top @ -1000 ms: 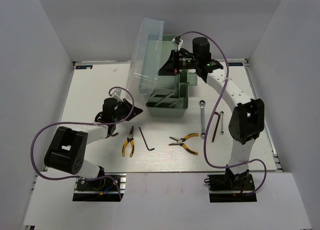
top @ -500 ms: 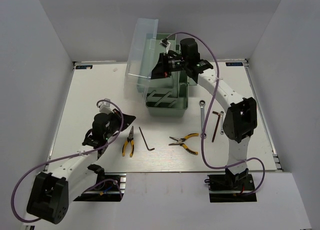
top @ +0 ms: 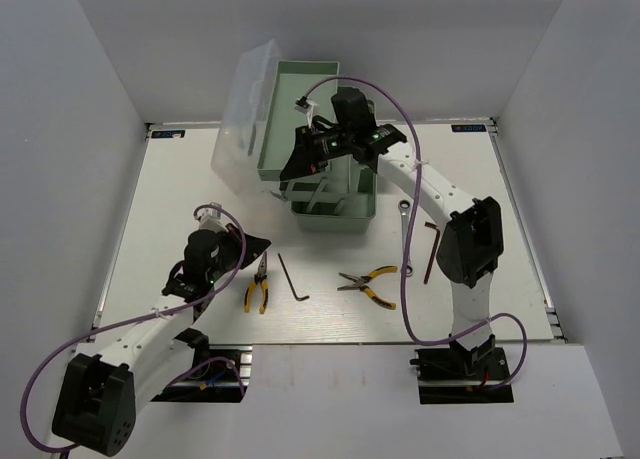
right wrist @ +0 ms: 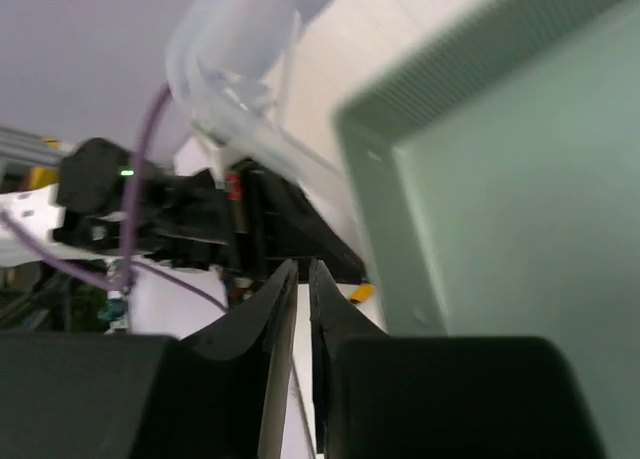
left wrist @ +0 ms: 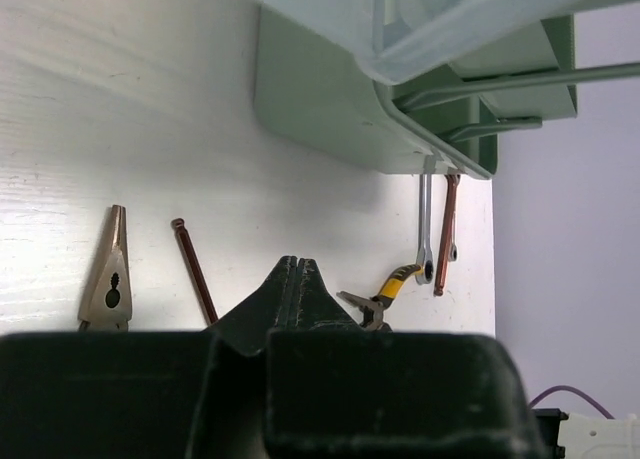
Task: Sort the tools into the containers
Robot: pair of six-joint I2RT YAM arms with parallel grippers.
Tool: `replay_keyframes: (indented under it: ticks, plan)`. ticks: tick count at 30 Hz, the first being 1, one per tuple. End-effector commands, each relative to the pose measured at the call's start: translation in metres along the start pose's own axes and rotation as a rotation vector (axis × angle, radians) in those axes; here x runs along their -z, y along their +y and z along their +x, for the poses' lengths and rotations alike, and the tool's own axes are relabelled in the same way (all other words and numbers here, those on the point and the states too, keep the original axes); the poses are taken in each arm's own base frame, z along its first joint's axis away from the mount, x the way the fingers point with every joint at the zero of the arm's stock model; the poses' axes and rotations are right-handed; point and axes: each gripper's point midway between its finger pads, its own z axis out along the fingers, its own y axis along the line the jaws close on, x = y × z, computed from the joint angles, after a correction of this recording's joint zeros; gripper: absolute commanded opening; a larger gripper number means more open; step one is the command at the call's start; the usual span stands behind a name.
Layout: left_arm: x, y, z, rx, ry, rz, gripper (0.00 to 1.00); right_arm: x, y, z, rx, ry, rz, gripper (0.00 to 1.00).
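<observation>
The pale green toolbox (top: 335, 211) stands at the table's middle back, its clear lid (top: 243, 99) swung open to the left and an upper tray (top: 300, 104) lifted. My right gripper (top: 294, 161) hovers over the box's left side with its jaws parted by a narrow gap and nothing between them. My left gripper (top: 257, 244) is shut and empty, just left of one pair of yellow-handled pliers (top: 258, 283). A dark hex key (top: 292, 278), the second pliers (top: 368, 283), a silver wrench (left wrist: 425, 229) and a reddish-brown hex key (top: 430, 259) lie on the table in front of the box.
White walls enclose the table on three sides. Purple cables loop from both arms over the table. In the right wrist view the green tray (right wrist: 520, 179) fills the right side and the clear lid (right wrist: 240, 49) the upper left.
The right gripper has swung left, and the lid and upper tray have moved left with it; its jaws have parted slightly. The left arm drew back toward the near edge.
</observation>
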Motion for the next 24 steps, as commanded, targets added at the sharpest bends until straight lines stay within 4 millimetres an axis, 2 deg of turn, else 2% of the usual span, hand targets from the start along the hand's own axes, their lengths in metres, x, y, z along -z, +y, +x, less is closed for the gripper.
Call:
replay_keyframes:
  ticks: [1, 2, 5, 6, 8, 9, 11, 12, 13, 15, 16, 17, 18, 19, 20, 21, 22, 23, 24]
  plan:
    - [0.005, -0.006, 0.001, -0.033, 0.006, 0.023, 0.00, 0.008, -0.004, -0.014, 0.091, -0.023, 0.116, 0.17]
    - [0.005, -0.010, -0.003, -0.035, 0.000, 0.031, 0.00, 0.015, -0.012, -0.021, 0.130, -0.044, 0.167, 0.19]
    - [0.005, -0.010, -0.003, -0.051, 0.005, 0.024, 0.00, 0.027, -0.002, -0.029, 0.227, -0.050, 0.195, 0.23]
    - [0.006, -0.011, -0.002, -0.051, 0.012, 0.030, 0.00, 0.037, 0.010, -0.035, 0.258, -0.064, 0.197, 0.26]
    - [0.007, -0.013, -0.004, -0.077, 0.009, 0.033, 0.00, 0.049, 0.017, -0.045, 0.362, -0.072, 0.235, 0.30]
    - [0.007, -0.017, -0.007, -0.079, 0.002, 0.041, 0.00, 0.061, 0.026, -0.053, 0.400, -0.098, 0.279, 0.32]
    - [0.009, -0.018, -0.006, -0.090, 0.015, 0.040, 0.00, 0.082, 0.021, -0.065, 0.494, -0.123, 0.408, 0.36]
    - [0.009, -0.020, -0.008, -0.112, 0.012, 0.043, 0.00, 0.095, 0.006, -0.073, 0.500, -0.144, 0.532, 0.42]
    - [0.010, -0.025, -0.012, -0.113, 0.007, 0.048, 0.00, 0.106, -0.001, -0.067, 0.496, -0.141, 0.599, 0.47]
    - [0.011, -0.031, -0.018, -0.150, 0.005, 0.050, 0.02, 0.142, -0.041, -0.073, 0.478, -0.170, 0.885, 0.59]
    - [0.011, -0.034, -0.021, -0.162, 0.003, 0.052, 0.10, 0.152, -0.052, -0.061, 0.464, -0.147, 0.945, 0.61]
    - [0.012, -0.037, -0.024, -0.176, 0.001, 0.054, 0.16, 0.165, -0.079, -0.044, 0.415, -0.108, 1.048, 0.63]
    - [0.014, -0.045, -0.030, -0.208, -0.004, 0.058, 0.23, 0.172, -0.097, -0.025, 0.361, -0.071, 1.113, 0.66]
    - [0.015, -0.049, -0.034, -0.228, -0.008, 0.062, 0.38, 0.176, -0.110, -0.013, 0.324, -0.045, 1.148, 0.66]
    - [0.017, -0.054, -0.038, -0.248, -0.011, 0.064, 0.45, 0.185, -0.127, 0.011, 0.244, 0.008, 1.185, 0.66]
    - [0.019, -0.062, -0.045, -0.270, -0.004, 0.056, 0.51, 0.182, -0.139, 0.032, 0.183, 0.048, 1.180, 0.69]
    - [0.019, -0.062, -0.049, -0.316, 0.000, 0.038, 0.60, 0.181, -0.146, 0.044, 0.159, 0.086, 1.177, 0.69]
    - [0.024, -0.069, -0.059, -0.365, -0.007, 0.024, 0.64, 0.180, -0.155, 0.062, 0.085, 0.104, 1.165, 0.69]
    - [0.027, -0.074, -0.062, -0.365, -0.004, 0.021, 0.64, 0.178, -0.159, 0.070, 0.063, 0.127, 1.153, 0.69]
